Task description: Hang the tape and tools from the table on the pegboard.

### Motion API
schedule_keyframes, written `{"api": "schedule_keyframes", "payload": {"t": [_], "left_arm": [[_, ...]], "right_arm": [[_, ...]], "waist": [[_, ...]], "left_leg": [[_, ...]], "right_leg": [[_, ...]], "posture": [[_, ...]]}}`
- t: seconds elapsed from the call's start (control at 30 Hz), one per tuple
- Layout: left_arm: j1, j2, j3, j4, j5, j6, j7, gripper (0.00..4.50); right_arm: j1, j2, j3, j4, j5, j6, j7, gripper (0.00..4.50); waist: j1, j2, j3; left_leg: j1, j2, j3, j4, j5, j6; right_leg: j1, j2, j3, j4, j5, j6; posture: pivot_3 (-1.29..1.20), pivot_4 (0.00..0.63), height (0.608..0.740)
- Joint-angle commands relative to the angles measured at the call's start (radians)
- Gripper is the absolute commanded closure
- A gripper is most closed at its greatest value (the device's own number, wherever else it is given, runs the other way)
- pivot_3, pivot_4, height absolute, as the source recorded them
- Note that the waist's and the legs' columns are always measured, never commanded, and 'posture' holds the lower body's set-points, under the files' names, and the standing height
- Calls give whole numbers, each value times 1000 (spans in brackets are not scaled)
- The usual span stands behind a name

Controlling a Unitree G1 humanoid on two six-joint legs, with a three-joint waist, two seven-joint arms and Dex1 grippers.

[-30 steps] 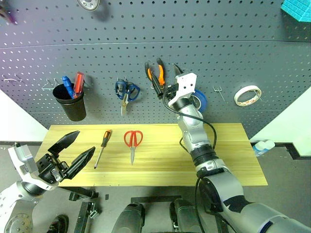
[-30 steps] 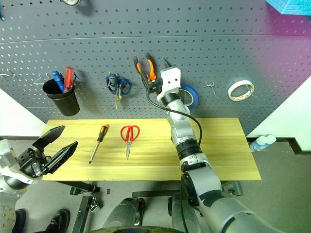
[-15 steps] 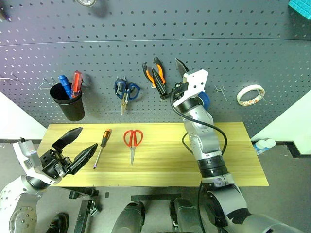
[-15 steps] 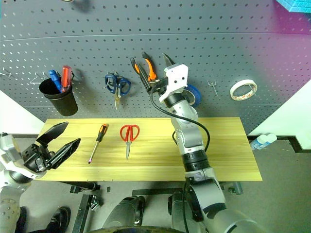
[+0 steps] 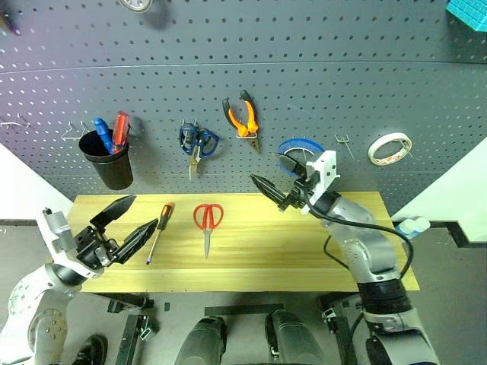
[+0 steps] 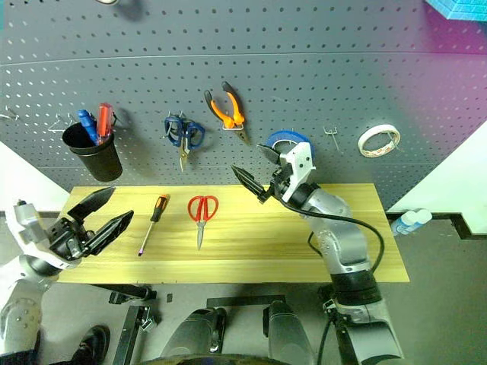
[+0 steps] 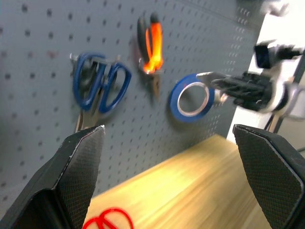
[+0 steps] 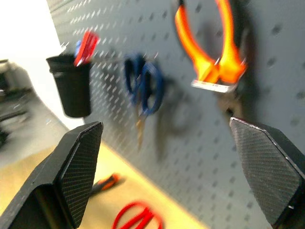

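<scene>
Blue tape (image 5: 299,146) and pliers (image 5: 243,119) hanging on pegboard (image 5: 304,76); red scissors (image 5: 208,220), screwdriver (image 5: 160,230) lying on bench (image 5: 251,266). Left pincer (image 5: 125,224), right pincer (image 5: 275,179) both spread, empty.

We find the pegboard (image 5: 228,46) standing behind the worktop (image 5: 251,258). On the pegboard, from left to right, hang a cup (image 5: 109,161) holding two screwdrivers (image 5: 112,133), a pair of scissors (image 5: 195,143), the pliers (image 5: 242,119), the tape (image 5: 299,148) and a second tape roll (image 5: 388,147). On the worktop lie the screwdriver (image 5: 159,230) and, just to its right, the scissors (image 5: 207,223). The left gripper (image 5: 124,223) sits at the worktop's left end; the right gripper (image 5: 275,178) is over the worktop, in front of the tape
</scene>
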Motion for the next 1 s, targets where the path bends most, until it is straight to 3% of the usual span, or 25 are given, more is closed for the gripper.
{"api": "schedule_keyframes", "payload": {"t": [0.03, 0.13, 0.3, 0.5, 0.8, 1.0], "left_arm": [[-40, 3, -38, 56, 81, -10, 60, 0], [-77, -6, -75, 113, 133, 25, 133, 0], [-154, -38, -194, 248, 348, 32, 330, 0], [-248, -82, -278, 403, 551, 19, 547, 0], [-343, -111, -452, 410, 649, 304, 588, 0], [-383, -161, -485, 412, 649, 345, 588, 0]], "right_arm": [[29, -68, 12, -45, 2, 46, 56, 18], [50, -114, 9, -32, 13, 64, 105, 18], [107, -175, -11, -108, 61, 98, 176, 18], [150, -193, -80, -202, 154, 144, 176, 18], [196, -195, -65, -254, 148, 138, 170, 18], [175, -169, -51, -257, 146, 141, 140, 18]], "waist": [[0, 0, 0], [2, 0, 0], [2, 0, 0], [-2, -2, -2], [-4, -3, -2], [-27, -3, -2]], "left_leg": [[0, 0, 0, 1, 0, 0], [0, 0, 0, 2, 0, 0], [0, 0, 1, 6, -1, 2], [0, 0, 0, 7, -1, 2], [0, -1, 1, 8, -1, 2], [0, -1, 1, 9, -1, 2]], "right_leg": [[0, 0, 0, 0, 0, 0], [1, 0, 0, -1, 1, 2], [4, 0, 0, -1, 2, 4], [4, 0, 0, -1, 3, 5], [5, -1, 0, -1, 4, 7], [6, -1, 0, -1, 4, 7]], "posture": [[-20, 117, 740], [-25, 115, 740], [-41, 117, 740], [-76, 123, 740], [-118, 132, 740], [-124, 142, 740]]}}
